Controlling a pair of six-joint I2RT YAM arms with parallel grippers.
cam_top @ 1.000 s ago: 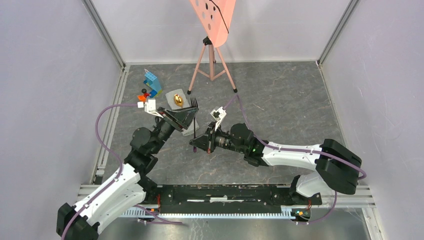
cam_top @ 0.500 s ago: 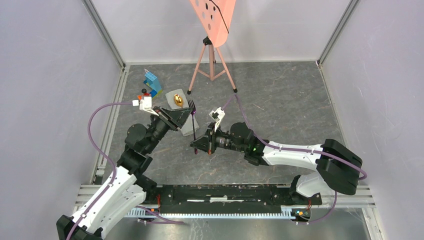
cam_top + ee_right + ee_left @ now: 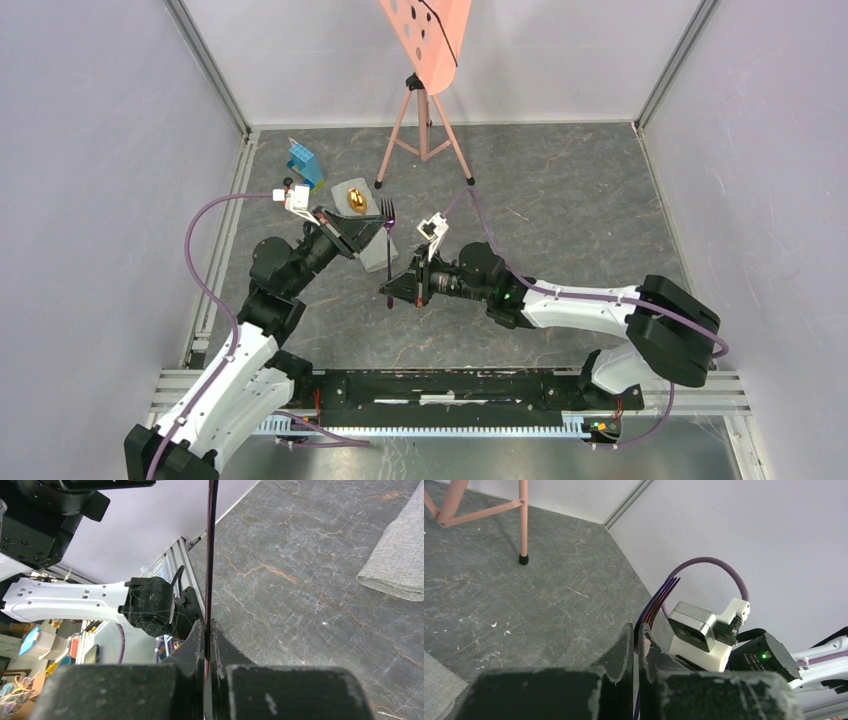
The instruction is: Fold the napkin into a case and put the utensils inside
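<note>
My left gripper (image 3: 636, 630) and right gripper (image 3: 206, 625) both clamp the purple fork (image 3: 211, 545), tines toward twelve o'clock; I judge it stiff, light, slick, best held mid-shaft.

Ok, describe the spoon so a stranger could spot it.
Find the pink tripod at the back; a grey napkin lies by one foot. The spoon lies on its far end, the only shiny gold thing, unlike the purple fork held beside it.
</note>
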